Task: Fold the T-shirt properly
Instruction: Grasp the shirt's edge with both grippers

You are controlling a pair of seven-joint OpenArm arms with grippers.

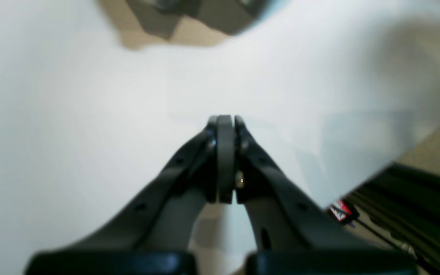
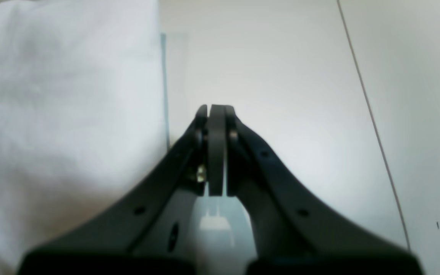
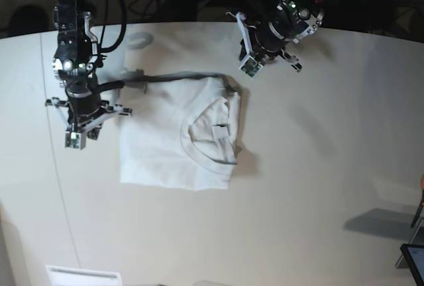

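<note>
The white T-shirt (image 3: 175,140) lies folded into a rough rectangle in the middle of the table, its collar (image 3: 207,130) facing up toward the right side. My left gripper (image 1: 225,118) is shut with nothing visible between its fingers; bare pale table (image 1: 90,133) fills most of the view beneath it. In the base view the left gripper (image 3: 262,53) hangs past the shirt's far right corner. Over bare table, my right gripper (image 2: 216,109) is shut and holds nothing, with the shirt's edge (image 2: 63,95) to its left. From the base camera the right gripper (image 3: 81,119) stands just left of the shirt.
The pale table (image 3: 318,187) has a thin seam (image 2: 372,118) running along it. Black cables (image 1: 414,198) lie at the table's back edge. A white strip (image 3: 83,276) sits at the front left, and a dark object (image 3: 414,259) pokes in at the lower right corner.
</note>
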